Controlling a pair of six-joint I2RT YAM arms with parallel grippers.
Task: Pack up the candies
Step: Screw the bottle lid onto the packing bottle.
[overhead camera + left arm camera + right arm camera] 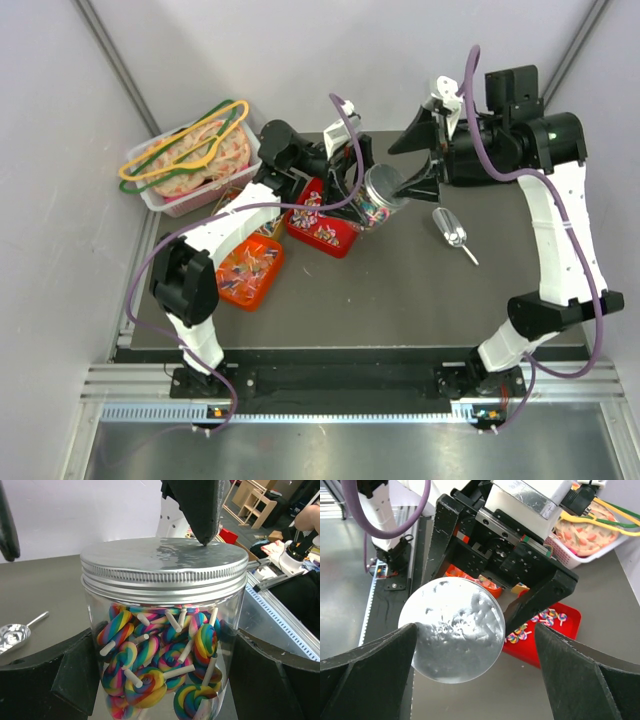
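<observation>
The left gripper (167,690) is clamping the jar (165,630) of candies (150,655), tilted, above the tabletop's (400,290) far middle, while the right gripper (475,630) is off-centre at the lid (165,560) with fingers spread wide. By my judgement, the right gripper is needing to centre squarely on the lid's rim before closing, so the lid is not slipping sideways.

A white plastic basket (200,200) stands at the far left corner of the dark table (420,300), tight against the wall. It is heaped with pink-orange patterned pieces (175,162), and yellow and green hangers (215,140) lie across the top, reaching past the rim. On the right side of the table a small metal scoop (450,232) lies by itself, well apart from the basket, with its thin handle pointing toward the near right. A metal rail (330,385) runs along the near edge.
</observation>
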